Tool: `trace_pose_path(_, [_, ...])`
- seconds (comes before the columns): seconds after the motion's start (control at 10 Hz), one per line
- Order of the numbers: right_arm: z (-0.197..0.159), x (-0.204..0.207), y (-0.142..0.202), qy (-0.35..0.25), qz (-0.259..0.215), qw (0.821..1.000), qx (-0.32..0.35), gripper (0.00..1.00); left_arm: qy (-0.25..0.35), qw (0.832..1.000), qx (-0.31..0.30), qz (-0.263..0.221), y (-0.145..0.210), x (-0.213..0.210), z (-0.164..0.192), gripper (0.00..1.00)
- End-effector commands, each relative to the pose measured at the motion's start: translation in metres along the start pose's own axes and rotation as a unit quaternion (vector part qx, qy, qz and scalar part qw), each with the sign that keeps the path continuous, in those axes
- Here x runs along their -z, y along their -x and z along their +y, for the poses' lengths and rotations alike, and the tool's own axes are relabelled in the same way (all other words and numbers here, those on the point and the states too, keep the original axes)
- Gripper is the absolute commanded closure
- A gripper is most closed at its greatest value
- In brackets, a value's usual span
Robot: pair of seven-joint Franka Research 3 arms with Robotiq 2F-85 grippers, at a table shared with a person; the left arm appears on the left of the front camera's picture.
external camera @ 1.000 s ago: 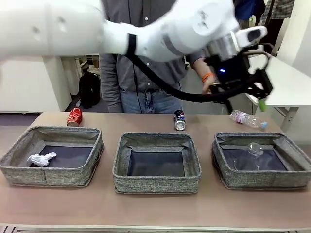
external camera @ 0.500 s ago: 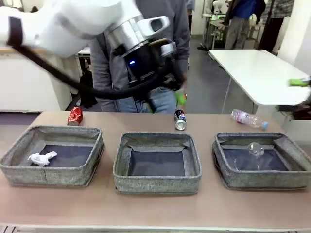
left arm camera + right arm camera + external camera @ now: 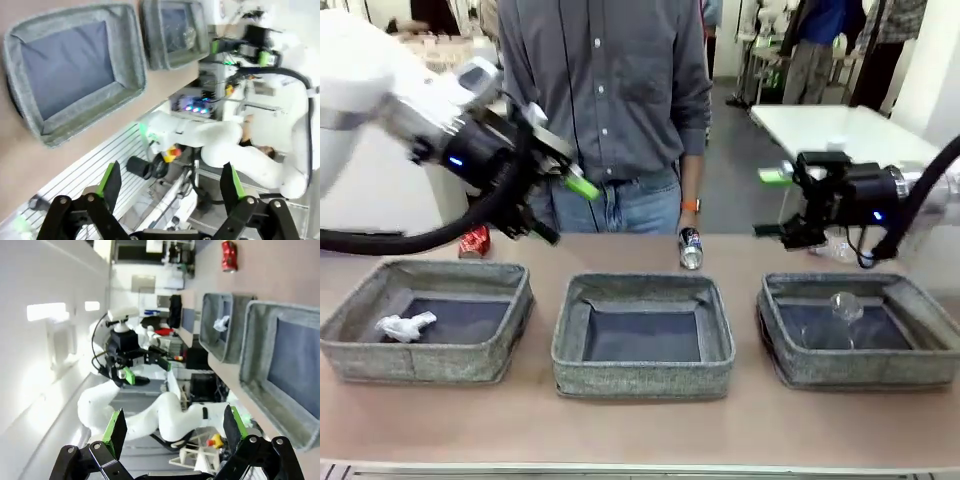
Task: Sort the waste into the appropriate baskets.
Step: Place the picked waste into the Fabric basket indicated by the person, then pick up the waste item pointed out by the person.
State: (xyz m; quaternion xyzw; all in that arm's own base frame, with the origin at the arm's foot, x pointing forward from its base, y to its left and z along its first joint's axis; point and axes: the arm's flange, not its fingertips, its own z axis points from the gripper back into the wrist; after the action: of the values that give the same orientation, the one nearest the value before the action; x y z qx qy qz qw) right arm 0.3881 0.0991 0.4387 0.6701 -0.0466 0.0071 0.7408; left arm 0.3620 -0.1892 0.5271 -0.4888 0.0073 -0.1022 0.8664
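1. Across the front view, left jaws and right jaws hang released, empty.
2. Lower left, paper wad sits in a basket.
3. Upper right of the right wrist view, red soda can rests on the counter.

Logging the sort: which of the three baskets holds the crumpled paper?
The left basket; the paper wad lies on its dark bottom. The right basket holds a clear cup, the middle basket nothing.
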Motion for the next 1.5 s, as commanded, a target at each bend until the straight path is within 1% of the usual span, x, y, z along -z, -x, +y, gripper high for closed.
trace_pose_path(0.0, [0.009,0.014,-0.003,-0.031,-0.081,0.992,0.089,0.0,0.094,0.995,0.008,-0.029,0.031,-0.023,0.027,0.0])
trace_pose_path(0.1, [0.014,0.012,-0.001,-0.027,-0.115,0.986,0.118,0.0,0.108,0.993,-0.017,-0.044,0.043,-0.035,0.045,0.0])
trace_pose_path(0.2, [0.017,0.001,0.001,-0.02,-0.123,0.983,0.138,0.0,0.148,0.987,-0.019,-0.055,0.054,-0.047,0.063,0.0])
trace_pose_path(0.3, [0.021,-0.011,0.001,-0.015,-0.146,0.978,0.145,0.0,0.176,0.982,-0.022,-0.06,0.062,-0.053,0.078,0.0])
trace_pose_path(0.4, [0.023,-0.027,0.001,-0.001,-0.162,0.98,0.119,0.0,0.215,0.973,-0.029,-0.077,0.066,-0.058,0.092,0.0])
trace_pose_path(0.5, [0.009,-0.006,-0.008,-0.013,-0.117,0.985,0.129,0.0,0.14,0.988,-0.029,-0.053,0.053,-0.051,0.066,0.0])
trace_pose_path(1.4, [0.009,-0.006,-0.008,-0.013,-0.117,0.985,0.129,0.0,0.14,0.988,-0.029,-0.053,0.053,-0.051,0.066,0.0])
